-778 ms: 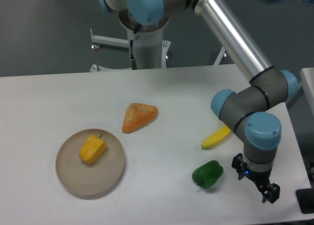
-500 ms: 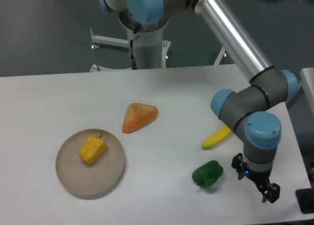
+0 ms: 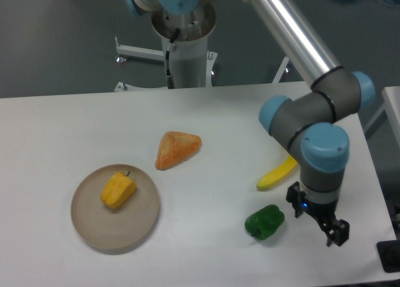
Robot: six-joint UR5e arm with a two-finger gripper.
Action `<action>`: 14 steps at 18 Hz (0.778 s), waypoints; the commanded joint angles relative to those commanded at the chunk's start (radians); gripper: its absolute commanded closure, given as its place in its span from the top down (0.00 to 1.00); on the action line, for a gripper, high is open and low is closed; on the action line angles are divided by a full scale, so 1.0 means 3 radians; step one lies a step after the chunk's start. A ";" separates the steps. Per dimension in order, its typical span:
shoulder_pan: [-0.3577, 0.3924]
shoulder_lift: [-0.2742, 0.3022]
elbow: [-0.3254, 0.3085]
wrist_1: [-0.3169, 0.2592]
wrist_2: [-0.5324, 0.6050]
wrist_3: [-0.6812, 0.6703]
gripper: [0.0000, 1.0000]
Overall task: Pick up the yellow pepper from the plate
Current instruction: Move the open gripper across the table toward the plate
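Sitting near the middle of the round, flat beige-tan plate (image 3: 94, 227) with its low rim is the small blocky yellow-orange toy pepper (image 3: 118, 189), matte and faintly ribbed, short dark stem poking up toward the back. That plate rests on the smooth white table (image 3: 75, 130), front left. Beyond the plate's right rim, apart from it, lies the larger orange triangular wedge (image 3: 177, 149), rough and mottled on its face. Over on the right, a long curved yellow banana (image 3: 275, 174) runs partly behind the arm's wrist, and just in front of it sits a glossy, lumpy green toy pepper (image 3: 264, 222).

The silver-and-grey arm (image 3: 300, 49) with pale blue joint caps reaches down at the far right, well apart from the plate. Its black two-finger gripper (image 3: 331, 229) hangs well above the table, just right of the green pepper and not touching it. Nothing is between the fingers; how wide they stand I cannot tell from this angle, the tips are small and dark.

Count: two peppers, one yellow and one green; one banana, one wedge, one plate, one arm.
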 joint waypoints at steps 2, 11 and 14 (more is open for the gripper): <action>-0.0066 0.0107 -0.0031 -0.0169 0.0000 -0.0148 1.00; -0.0368 0.0777 -0.0812 -0.0318 -0.0015 -0.0884 1.00; -0.0537 0.0977 -0.1114 -0.0318 -0.0015 -0.1267 1.00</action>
